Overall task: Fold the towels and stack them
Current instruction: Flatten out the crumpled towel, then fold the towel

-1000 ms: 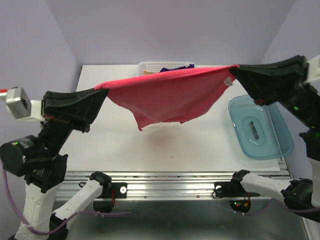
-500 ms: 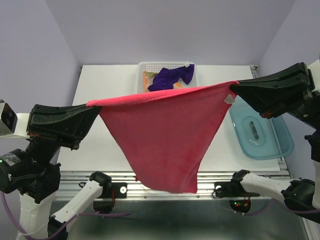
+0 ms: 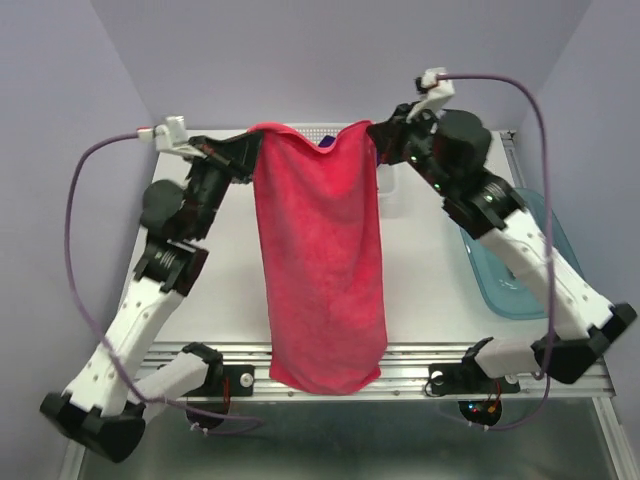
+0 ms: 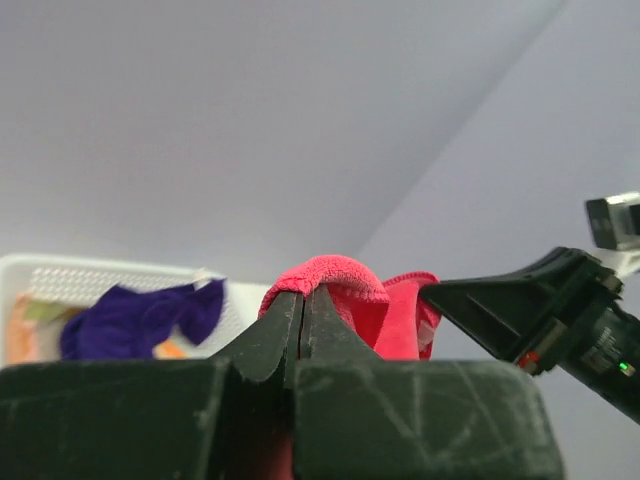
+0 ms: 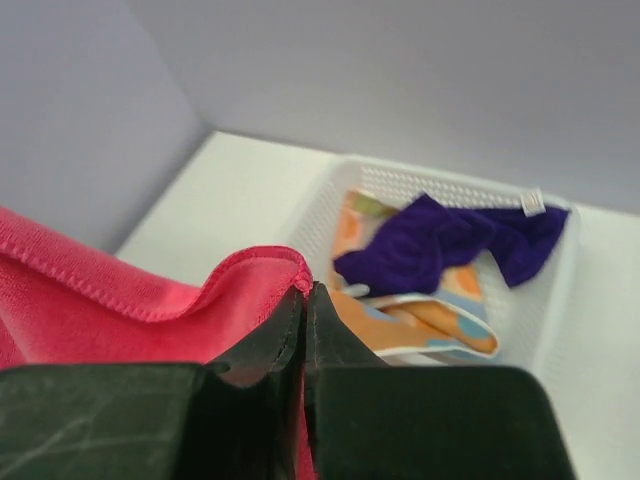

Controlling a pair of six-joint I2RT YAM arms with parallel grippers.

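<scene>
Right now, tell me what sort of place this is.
Probably a robot lab test cell: a white table between plain lavender walls, the left hand and right hand holding up a pink towel, a white basket behind.

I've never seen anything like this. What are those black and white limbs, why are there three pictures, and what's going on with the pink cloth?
Those are two robot arms bolted at the near edge of a white table. The wide picture comes from a fixed camera above and behind them. The other two come from a small camera on each wrist, so the dark shapes at the bottom are that arm's own fingers. The left gripper and the right gripper are each shut on a top corner of a pink towel, holding it up so it hangs toward the table's near edge. At the far end sits a white basket with a purple towel lying on an orange towel. A teal tray lies on the right, partly hidden by the right arm.
</scene>
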